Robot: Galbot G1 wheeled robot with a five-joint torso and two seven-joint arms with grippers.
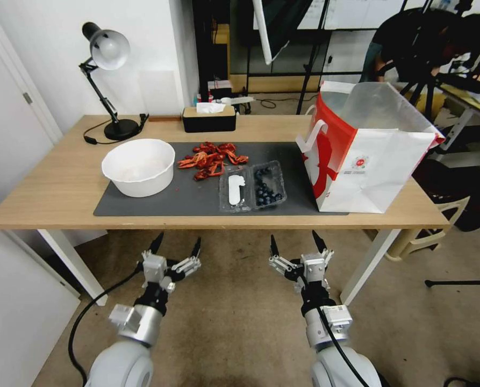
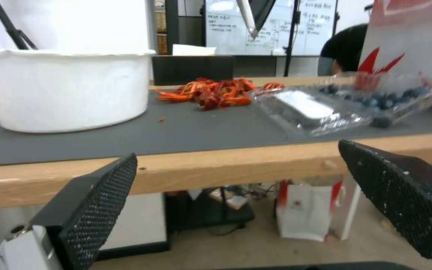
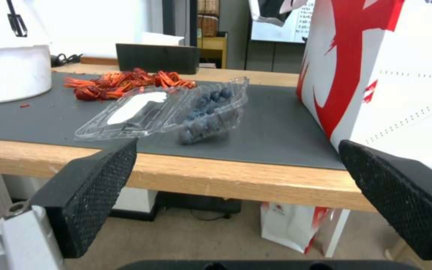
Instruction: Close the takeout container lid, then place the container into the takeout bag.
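Observation:
The takeout container (image 1: 267, 185) lies open on the dark mat, blueberries in its right half (image 3: 211, 112). Its lid (image 1: 235, 189), with a white sticker, lies flat to the left of that half (image 2: 306, 108). To the right stands the takeout bag (image 1: 366, 148), white with red sides and its mouth open (image 3: 386, 75). My left gripper (image 1: 176, 244) hangs open in front of the table's front edge, and my right gripper (image 1: 296, 242) is open at the same height, just in front of the container. Neither touches anything.
A big white bowl (image 1: 138, 166) sits on the mat's (image 1: 196, 201) left, red crayfish shells (image 1: 210, 157) behind the container. A black tissue box (image 1: 208, 118) and desk lamp (image 1: 108, 80) stand at the back. Another small bag (image 2: 308, 210) sits on the floor under the table.

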